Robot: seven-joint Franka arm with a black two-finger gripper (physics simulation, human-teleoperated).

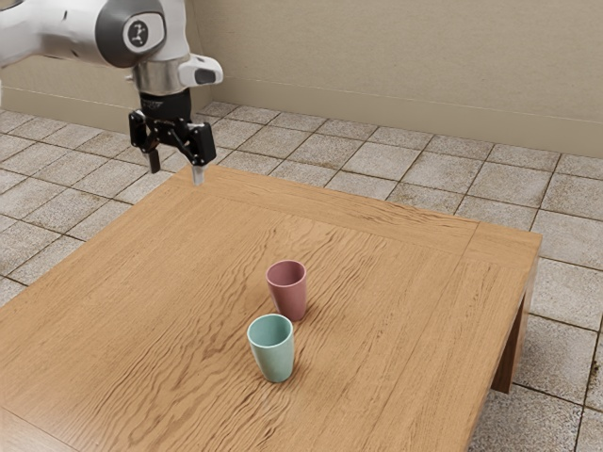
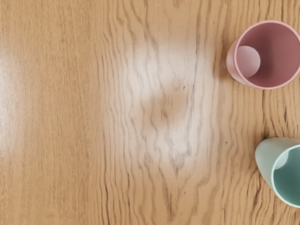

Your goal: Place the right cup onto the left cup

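Note:
High over the table's far left corner in the exterior view, my gripper is open, its two fingertips well apart and nothing between them. A pink cup stands upright on the table, some way off from the gripper and lower down. Close by it stands a mint-green cup, also upright, nearer to the exterior camera. Both mouths face up. From above, the wrist view has the pink cup and the green cup with a strip of wood between them.
The wooden table has its far edge beneath the gripper and a leg at the exterior view's right. Around it lies a tiled floor, with a beige wall behind.

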